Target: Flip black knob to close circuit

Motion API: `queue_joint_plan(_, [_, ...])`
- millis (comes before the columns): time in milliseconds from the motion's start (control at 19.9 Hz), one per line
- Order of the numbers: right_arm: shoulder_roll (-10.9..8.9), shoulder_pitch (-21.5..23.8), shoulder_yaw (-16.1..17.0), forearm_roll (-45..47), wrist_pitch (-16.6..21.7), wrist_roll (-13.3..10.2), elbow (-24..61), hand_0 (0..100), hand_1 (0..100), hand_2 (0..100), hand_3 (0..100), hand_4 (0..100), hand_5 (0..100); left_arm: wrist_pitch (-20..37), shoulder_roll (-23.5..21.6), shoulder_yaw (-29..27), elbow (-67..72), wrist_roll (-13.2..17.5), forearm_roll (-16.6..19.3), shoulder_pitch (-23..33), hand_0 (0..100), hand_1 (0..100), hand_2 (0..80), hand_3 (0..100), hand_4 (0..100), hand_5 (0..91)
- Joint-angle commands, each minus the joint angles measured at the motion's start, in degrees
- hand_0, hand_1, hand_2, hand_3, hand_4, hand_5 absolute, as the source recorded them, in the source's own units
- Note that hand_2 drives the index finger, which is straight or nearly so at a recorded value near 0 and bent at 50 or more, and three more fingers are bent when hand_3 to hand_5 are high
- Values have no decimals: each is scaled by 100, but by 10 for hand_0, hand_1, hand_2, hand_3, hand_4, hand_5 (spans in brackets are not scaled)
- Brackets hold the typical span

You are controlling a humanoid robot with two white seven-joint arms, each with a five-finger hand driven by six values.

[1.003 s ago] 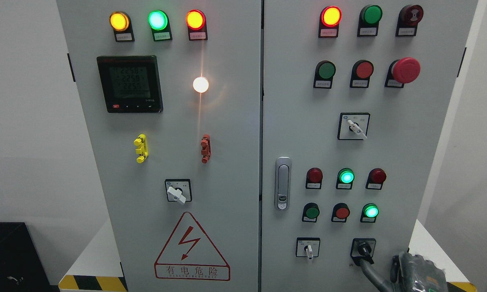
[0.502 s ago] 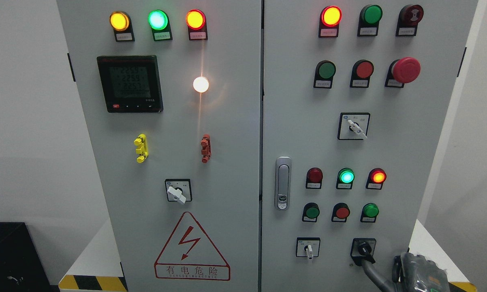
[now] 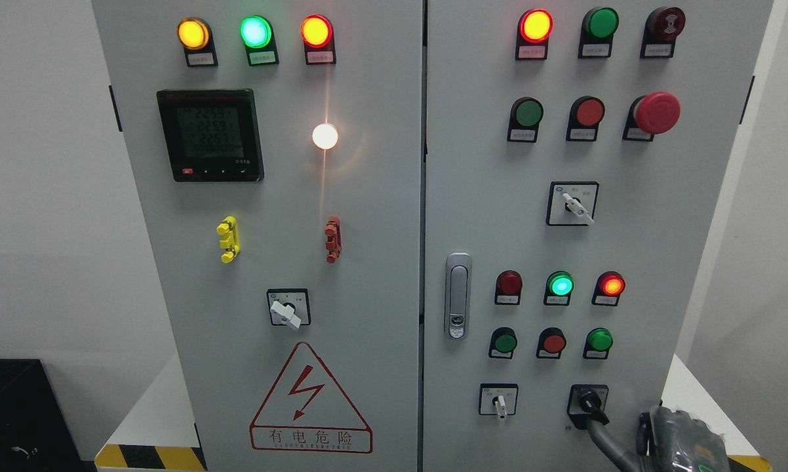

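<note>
Now, compared with a second ago, the red lamp [image 3: 611, 285] at the right of the third lamp row down on the right door glows, while the green lamp [image 3: 600, 340] below it has gone dark; the change held over the last half second. This suggests the circuit has probably switched, so the flip is likely done.

The black knob [image 3: 589, 401] sits at the lower right of the right door, handle pointing down-right. The right hand [image 3: 686, 440] lies low at the lower right corner, one grey finger [image 3: 602, 438] reaching up to the handle; its grip cannot be judged.

Legible writing: "有电危险" on the warning triangle [image 3: 310, 401]; the meter [image 3: 210, 134] shows blurred digits. Lamp labels are too small to read.
</note>
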State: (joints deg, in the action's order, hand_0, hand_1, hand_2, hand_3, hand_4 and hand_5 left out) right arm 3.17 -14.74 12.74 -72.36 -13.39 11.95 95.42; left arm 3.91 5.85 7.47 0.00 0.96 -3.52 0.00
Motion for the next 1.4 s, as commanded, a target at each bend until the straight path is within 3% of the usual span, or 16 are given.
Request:
queue_joint_plan(0, [0, -12, 18, 12, 3, -18, -6, 0, 51, 866, 1000, 863, 913, 5, -5, 0, -132, 0, 0, 123, 120, 556, 0, 0, 0, 0])
queue_joint_plan(652, [0, 68, -78, 29, 29, -35, 29, 0, 51, 866, 1000, 866, 913, 5, -5, 0, -132, 0, 0, 123, 120, 556, 0, 0, 0, 0])
queue_joint_plan(1355, [-9, 191, -430, 29, 38, -123, 47, 0, 53, 867, 1000, 872, 913, 5, -5, 0, -132, 0, 0, 123, 120, 556, 0, 0, 0, 0])
